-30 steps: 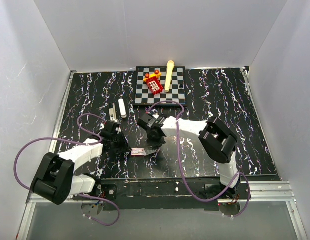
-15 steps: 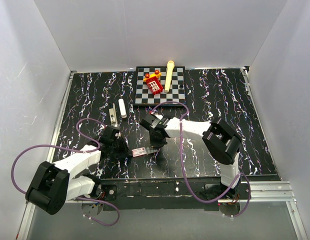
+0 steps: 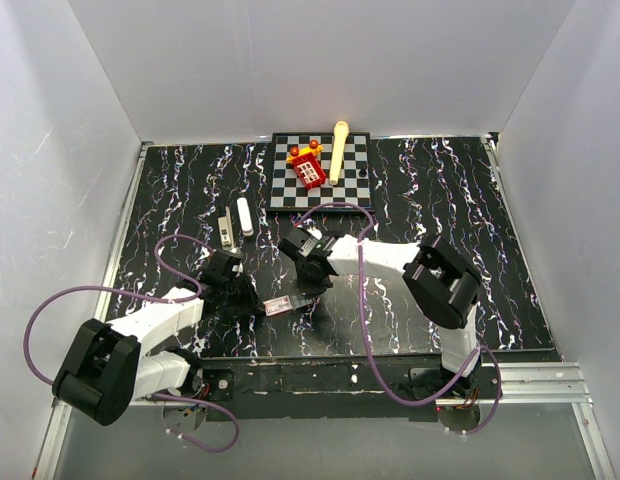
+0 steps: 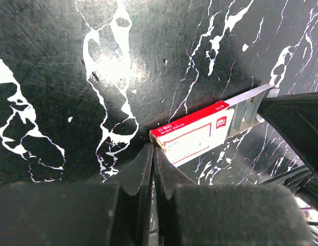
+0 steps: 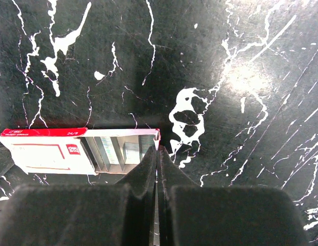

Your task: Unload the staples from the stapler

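The stapler (image 3: 225, 229) lies slim and silvery-grey on the black marbled table, far left of centre and apart from both arms. Its staples do not show. A small red-and-white box (image 3: 279, 306) lies between my grippers. My left gripper (image 3: 260, 304) is shut, and in the left wrist view its tips (image 4: 153, 148) touch the box's (image 4: 192, 137) red corner. My right gripper (image 3: 307, 296) is also shut. Its tips (image 5: 158, 148) rest against the end of the slid-out tray (image 5: 123, 148), which holds silvery strips beside the box sleeve (image 5: 46, 151).
A white oblong piece (image 3: 245, 216) lies right beside the stapler. At the back stands a chessboard (image 3: 355, 187) carrying a red toy (image 3: 309, 170) and a yellow stick (image 3: 338, 150). Purple cables (image 3: 175, 245) loop over the table by both arms.
The left arm's elbow has moved to the front and to the left while its gripper stayed at the box. The box and the right gripper have barely shifted.
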Controlling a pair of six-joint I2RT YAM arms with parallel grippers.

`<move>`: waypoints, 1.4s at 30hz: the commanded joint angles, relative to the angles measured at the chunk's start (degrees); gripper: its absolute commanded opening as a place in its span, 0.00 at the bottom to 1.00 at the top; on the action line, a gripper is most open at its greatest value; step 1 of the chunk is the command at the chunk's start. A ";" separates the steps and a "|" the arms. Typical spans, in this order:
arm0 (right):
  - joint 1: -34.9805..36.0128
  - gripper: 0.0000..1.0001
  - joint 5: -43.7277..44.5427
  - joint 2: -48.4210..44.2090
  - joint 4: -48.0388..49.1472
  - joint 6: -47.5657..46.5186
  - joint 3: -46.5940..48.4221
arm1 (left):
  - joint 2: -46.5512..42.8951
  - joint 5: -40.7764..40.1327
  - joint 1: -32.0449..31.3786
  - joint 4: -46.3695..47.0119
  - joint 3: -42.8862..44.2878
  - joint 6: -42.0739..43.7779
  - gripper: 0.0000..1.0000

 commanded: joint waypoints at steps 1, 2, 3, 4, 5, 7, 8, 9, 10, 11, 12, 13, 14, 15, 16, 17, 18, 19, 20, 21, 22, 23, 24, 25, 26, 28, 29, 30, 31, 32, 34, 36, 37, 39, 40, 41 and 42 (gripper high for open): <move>0.56 0.01 -0.55 1.80 0.29 -0.02 2.39 | 1.16 -1.34 -0.92 -2.42 -0.12 0.83 0.00; 0.56 0.01 -1.16 2.16 0.38 0.15 2.74 | 1.24 -1.25 -1.18 -2.33 -0.04 0.74 0.00; 0.56 0.01 -1.78 2.42 0.72 0.41 3.10 | 1.24 -1.42 -1.36 -2.24 -0.04 0.65 0.00; 0.65 0.01 -2.57 2.68 0.90 0.50 3.19 | 1.42 -1.42 -1.53 -2.15 0.05 0.56 0.00; 0.82 0.01 -3.01 2.95 1.08 0.42 3.62 | 1.59 -1.42 -1.71 -2.06 0.14 0.39 0.00; 1.35 0.01 -3.19 4.00 0.55 0.07 4.94 | 1.68 -1.51 -2.06 -2.06 0.31 0.39 0.00; 1.53 0.01 -3.45 4.27 0.20 -0.28 5.55 | 1.68 -1.51 -2.15 -1.97 0.32 0.30 0.00; 1.79 0.01 -3.72 4.70 0.03 -0.63 6.08 | 1.77 -1.51 -2.24 -1.89 0.32 0.30 0.00; 1.88 0.01 -3.98 4.88 -0.15 -0.81 6.78 | 1.77 -1.51 -2.41 -1.80 0.32 0.30 0.00; 2.05 0.01 -4.33 5.14 -0.15 -1.16 7.23 | 1.95 -1.60 -2.41 -1.80 0.32 0.30 0.00; 2.23 0.01 -4.68 5.41 -0.15 -1.69 7.75 | 1.95 -1.69 -2.50 -1.80 0.40 0.30 0.00; 2.32 0.01 -5.29 5.67 -0.32 -2.13 8.19 | 2.03 -1.60 -2.50 -1.71 0.40 0.30 0.00; 2.41 0.01 -6.08 6.02 -0.33 -2.57 8.63 | 2.12 -1.60 -2.59 -1.71 0.40 0.21 0.00; 2.49 0.01 -6.18 6.29 -0.59 -2.75 9.07 | 2.21 -1.60 -2.68 -1.54 0.40 0.21 0.00; 2.58 0.01 -6.27 6.55 -0.76 -2.83 9.34 | 2.21 -1.60 -2.68 -1.53 0.40 0.21 0.00; 2.58 0.01 -6.27 6.55 -0.94 -2.92 9.43 | 2.21 -1.69 -2.68 -1.53 0.40 0.21 0.00; 2.58 0.01 -6.27 6.47 -0.94 -3.01 9.34 | 2.12 -1.69 -2.77 -1.53 0.40 0.38 0.00; 2.58 0.01 -5.83 6.12 -1.03 -3.01 9.25 | 2.12 -1.78 -2.77 -1.53 0.32 0.39 0.00; 2.58 0.01 -5.22 5.85 -0.94 -3.10 9.08 | 2.12 -1.78 -2.77 -1.45 0.32 0.39 0.00; 2.58 0.03 -5.04 5.42 -0.94 -3.19 8.82 | 2.04 -1.86 -2.85 -1.45 0.14 0.30 0.00; 2.58 0.07 -4.43 4.89 -1.12 -3.27 8.64 | 2.04 -1.86 -2.85 -1.27 0.05 0.30 0.00; 2.58 0.11 -4.33 4.36 -1.20 -3.28 8.46 | 2.04 -1.86 -2.85 -1.10 -0.12 0.21 0.00; 2.58 0.15 -3.81 3.75 -1.29 -3.28 8.29 | 2.30 -1.78 -2.85 -0.92 -0.12 0.30 0.00; 2.58 0.17 -3.28 3.31 -1.55 -3.28 8.20 | 2.47 -1.78 -2.85 -0.83 -0.12 0.30 0.00; 2.67 0.20 -3.02 2.78 -1.82 -3.28 7.94 | 2.65 -1.78 -2.94 -0.83 -0.12 0.21 0.00; 2.58 0.23 -1.88 1.90 -2.52 -3.45 7.76 | 2.56 -1.78 -3.03 -0.74 -0.12 0.21 0.00; 2.58 0.24 -1.09 1.37 -2.70 -3.54 7.41 | 2.48 -1.78 -3.03 -0.74 -0.21 0.30 0.00; 2.58 0.25 -0.56 0.85 -2.96 -3.54 7.23 | 2.39 -1.78 -3.03 -0.74 -0.21 0.21 0.00; 2.58 0.25 -0.21 0.06 -2.96 -3.54 6.80 | 2.21 -1.86 -3.12 -0.74 -0.30 0.38 0.00; 2.58 0.26 0.15 -0.73 -2.79 -3.63 6.09 | 2.21 -1.95 -3.12 -0.66 -0.39 0.39 0.00; 2.58 0.27 0.15 -2.05 -2.00 -3.89 4.86 | 2.12 -1.95 -3.12 -0.66 -0.39 0.56 0.00; 2.58 0.28 0.50 -3.37 -1.38 -3.89 3.81 | 2.12 -1.95 -3.21 -0.66 -0.48 0.56 0.00; 2.58 0.29 0.76 -4.16 -0.95 -3.89 2.93 | 2.12 -1.95 -3.21 -0.74 -0.48 0.65 0.00; 2.50 0.30 1.81 -5.39 -0.50 -3.89 1.35 | 1.86 -1.95 -3.21 -0.66 -0.56 0.74 0.00; 2.23 0.30 2.25 -5.75 -0.33 -3.89 0.91 | 1.95 -1.95 -3.21 -0.66 -0.65 0.65 0.00; 1.88 0.30 2.17 -5.75 -0.24 -3.80 0.47 | 1.77 -1.95 -3.29 -0.57 -0.56 0.82 0.00; 1.36 0.29 2.00 -5.58 -0.41 -3.72 0.20 | 1.77 -1.87 -3.29 -0.39 -0.48 1.00 0.00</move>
